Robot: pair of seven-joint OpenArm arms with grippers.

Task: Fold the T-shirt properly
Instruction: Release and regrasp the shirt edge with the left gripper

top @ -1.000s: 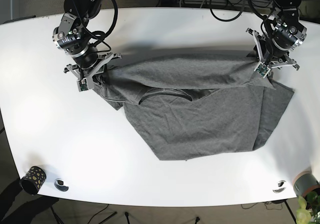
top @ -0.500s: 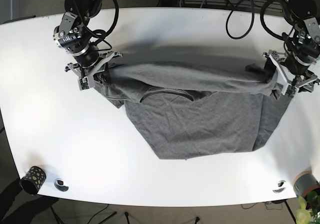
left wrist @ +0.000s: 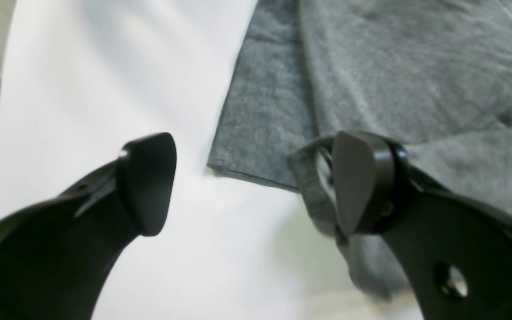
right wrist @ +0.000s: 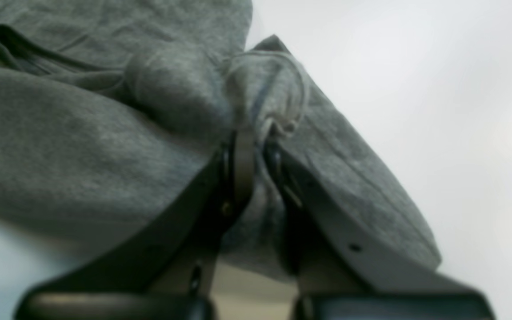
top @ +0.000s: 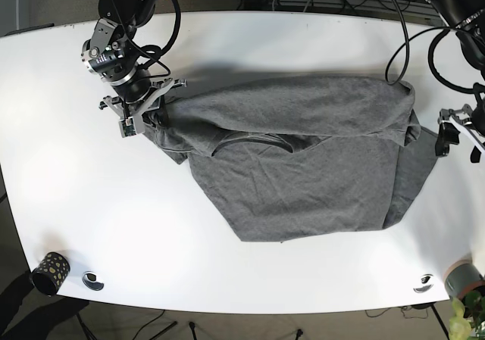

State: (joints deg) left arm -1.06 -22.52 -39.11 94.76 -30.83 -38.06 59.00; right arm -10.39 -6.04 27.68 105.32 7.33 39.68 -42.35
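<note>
Left pincer (left wrist: pixel 251 184) tips apart, cloth-free; right pincer tips closed on the cloth.

The white counter (top: pixel 250 45) carries a grey T-shirt (top: pixel 303 166), which lies rumpled across its middle and right part, the upper portion folded over in a thick band running left to right. Near the front left corner stand 1 dark dotted cup (top: pixel 50 272) and, just beside it, 1 small round black-and-white object (top: pixel 93 280). A similar round object (top: pixel 424 282) lies near the front right corner.
</note>
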